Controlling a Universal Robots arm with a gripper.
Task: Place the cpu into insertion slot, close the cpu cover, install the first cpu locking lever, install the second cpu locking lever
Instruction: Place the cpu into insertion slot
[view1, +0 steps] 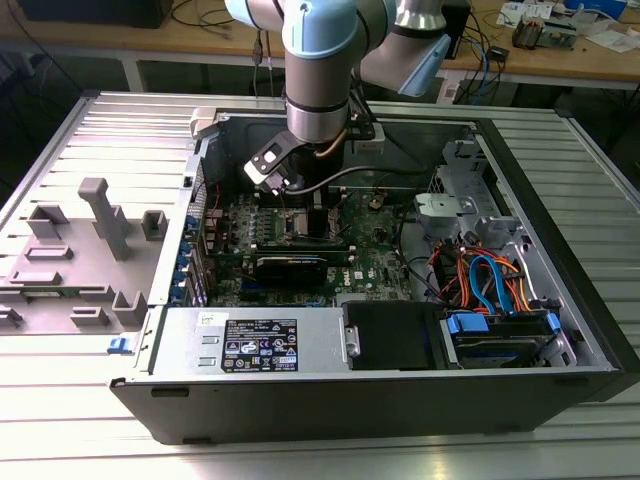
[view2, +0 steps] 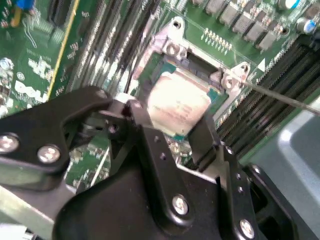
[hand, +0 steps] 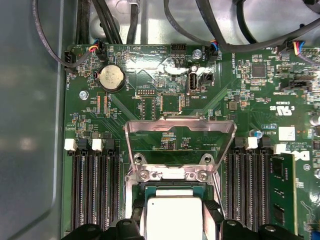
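In both wrist views the cpu (view2: 180, 100) (hand: 172, 212), a flat square chip with a silvery top, lies in the insertion slot (view2: 197, 60) of the green motherboard (view1: 375, 258). My gripper (view2: 167, 117) (hand: 174, 220) is open over the cpu, with one black finger (view2: 134, 112) near one edge and the other near the opposite edge. The cpu cover (hand: 180, 123) stands swung up on its hinge behind the slot, and the board shows through its window. A thin locking lever rod (view2: 285, 99) stretches away from a socket corner. In the exterior view the gripper (view1: 300, 208) reaches down into the open computer case.
Long black memory slots (hand: 92, 190) run along both sides of the socket. A round coin battery (hand: 110, 78) and black cables (hand: 220, 30) lie beyond the cover. The case holds a power supply (view1: 260, 342) and drive cables (view1: 490, 280). A grey fixture tray (view1: 80, 250) sits outside at the exterior view's left.
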